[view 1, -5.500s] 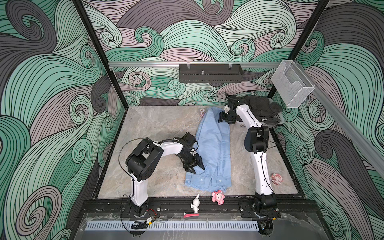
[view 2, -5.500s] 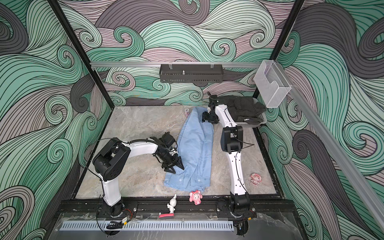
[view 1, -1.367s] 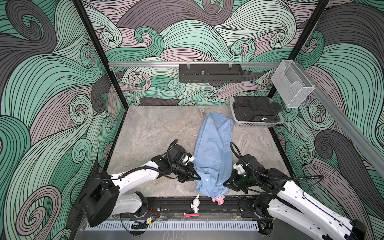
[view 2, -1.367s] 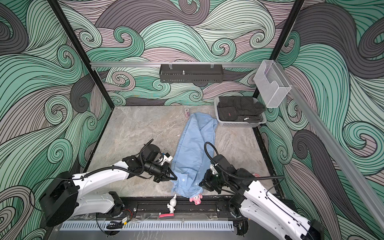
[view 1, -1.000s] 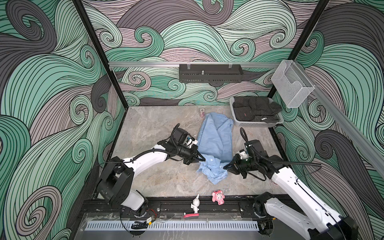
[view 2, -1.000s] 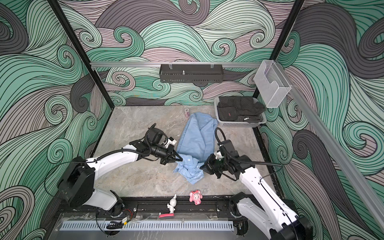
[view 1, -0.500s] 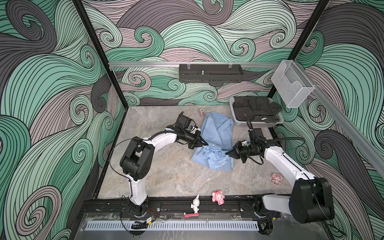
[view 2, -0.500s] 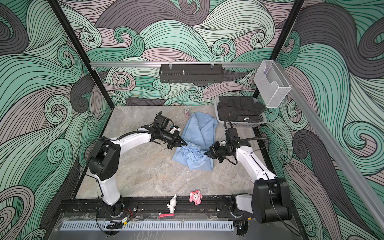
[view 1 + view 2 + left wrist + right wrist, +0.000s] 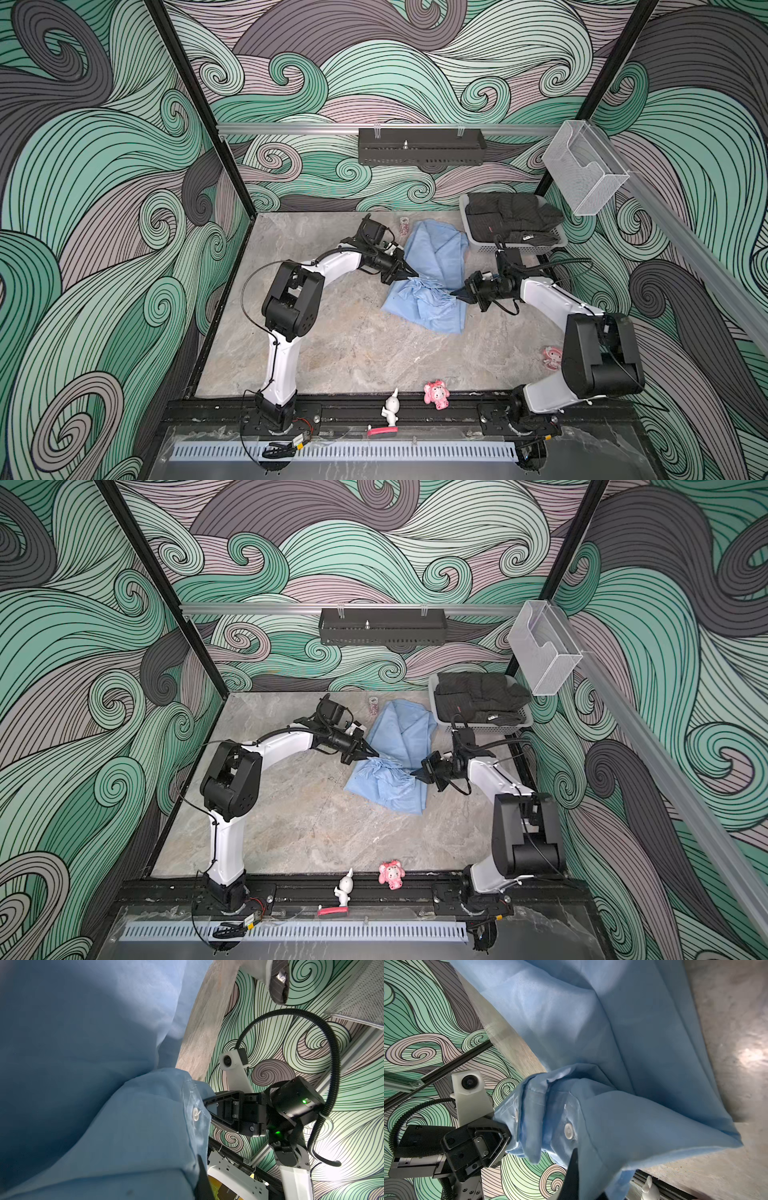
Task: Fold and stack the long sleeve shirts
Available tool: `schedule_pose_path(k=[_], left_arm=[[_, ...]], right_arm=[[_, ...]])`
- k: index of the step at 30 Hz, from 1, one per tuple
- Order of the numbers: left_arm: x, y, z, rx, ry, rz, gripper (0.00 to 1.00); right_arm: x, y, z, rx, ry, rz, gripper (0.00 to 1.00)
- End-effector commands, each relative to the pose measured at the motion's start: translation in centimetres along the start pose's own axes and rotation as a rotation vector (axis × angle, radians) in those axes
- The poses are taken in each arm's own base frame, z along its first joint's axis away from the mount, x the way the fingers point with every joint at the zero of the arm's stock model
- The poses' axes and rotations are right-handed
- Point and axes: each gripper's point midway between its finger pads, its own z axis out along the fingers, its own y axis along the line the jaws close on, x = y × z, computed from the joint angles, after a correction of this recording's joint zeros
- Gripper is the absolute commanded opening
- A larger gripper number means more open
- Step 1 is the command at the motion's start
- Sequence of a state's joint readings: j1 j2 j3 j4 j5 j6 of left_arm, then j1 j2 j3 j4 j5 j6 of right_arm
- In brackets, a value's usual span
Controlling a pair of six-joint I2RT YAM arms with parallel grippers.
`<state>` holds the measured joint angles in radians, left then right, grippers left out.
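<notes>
Both grippers are clenched on cloth. In both top views the left gripper (image 9: 410, 275) pinches a bunched corner of the light-blue shirt (image 9: 434, 257) at the shirt's 9 o'clock side. The right gripper (image 9: 455, 294) pinches the opposite corner at its 3 o'clock side. They face each other, near but apart, with a crumpled band of hem slung between them. The right wrist view shows the left gripper's jaws closed over a gathered button strip, with a pale button (image 9: 568, 1130) just beside the pinch. The left wrist view shows the right gripper (image 9: 209, 1113) closed on a stitched edge beside another button (image 9: 195, 1114).

The shirt lies on the marble-look table (image 9: 332, 345), past centre toward 1 o'clock. Its far part rests flat, reaching toward 12 o'clock. Its near part is doubled over in a loose, wrinkled fold. At the table's 2 o'clock corner, just beside the shirt, a pale basket (image 9: 471, 243) holds dark folded clothes (image 9: 511, 214).

The cloth looks thin, light and limp. It sags and creases wherever unsupported, so it will likely hold a fold only if laid down flat. It seems slightly glossy, so a shallow pinch may slip. The firmer holds are probably the stitched hem, button strip and cuffs, taken at two corners held level so the fold lands square.
</notes>
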<state>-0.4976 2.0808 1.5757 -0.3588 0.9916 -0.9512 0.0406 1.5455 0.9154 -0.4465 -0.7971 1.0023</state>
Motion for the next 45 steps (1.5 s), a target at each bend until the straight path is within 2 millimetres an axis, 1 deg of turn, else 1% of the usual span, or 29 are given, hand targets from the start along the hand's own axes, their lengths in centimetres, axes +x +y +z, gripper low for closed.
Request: schedule_pose_path(k=[1, 16, 21, 24, 28, 29, 31, 34, 37, 38, 40, 41, 42, 44, 45], left_arm=[[-0.9, -0.4, -0.2, -0.002, 0.003, 0.003, 0.00], [-6.1, 1.2, 1.5, -0.040, -0.020, -0.043, 0.00], [-7.5, 1.6, 2.0, -0.044, -0.024, -0.055, 0.00], [-8.3, 2.4, 2.4, -0.050, -0.025, -0.073, 0.00], [-9.4, 3.7, 2.7, -0.066, -0.036, -0.103, 0.12], [-9.8, 3.8, 2.6, -0.063, -0.040, -0.109, 0.16], [-10.6, 3.9, 2.3, -0.055, -0.059, -0.118, 0.27], [-11.6, 2.4, 0.9, -0.023, -0.104, -0.091, 0.38], [-12.3, -0.3, -1.0, 0.009, -0.152, -0.029, 0.52], [-12.3, -1.5, -1.8, 0.021, -0.165, -0.001, 0.56], [-12.2, -3.6, -3.2, 0.038, -0.190, 0.051, 0.60], [-12.1, -4.8, -3.9, 0.050, -0.204, 0.075, 0.61], [-11.9, -5.6, -4.4, 0.058, -0.214, 0.090, 0.62], [-11.4, -6.9, -5.2, 0.066, -0.223, 0.107, 0.65], [-11.2, -7.1, -5.6, 0.069, -0.223, 0.109, 0.67]], right_arm=[[-1.2, 1.5, -0.4, -0.028, -0.022, -0.031, 0.00], [-5.8, 2.2, 1.4, -0.018, -0.039, -0.007, 0.00], [-7.3, 2.2, 2.4, -0.008, -0.042, 0.003, 0.00], [-8.2, 1.8, 3.1, 0.002, -0.043, 0.017, 0.00], [-9.1, 1.1, 4.0, 0.023, -0.038, 0.032, 0.00], [-9.3, 1.0, 4.2, 0.026, -0.037, 0.033, 0.02], [-9.8, 1.1, 4.4, 0.034, -0.048, 0.013, 0.11], [-10.3, 1.6, 3.8, 0.061, -0.078, -0.037, 0.21], [-10.4, 2.9, 2.5, 0.086, -0.104, -0.118, 0.34], [-10.4, 3.4, 1.9, 0.093, -0.118, -0.146, 0.37], [-10.3, 4.4, 0.7, 0.110, -0.152, -0.200, 0.43], [-10.2, 4.7, 0.1, 0.120, -0.164, -0.226, 0.47], [-10.0, 5.2, -0.7, 0.127, -0.180, -0.252, 0.50], [-9.6, 5.6, -1.8, 0.152, -0.205, -0.286, 0.56], [-9.4, 5.8, -2.4, 0.159, -0.217, -0.302, 0.59]])
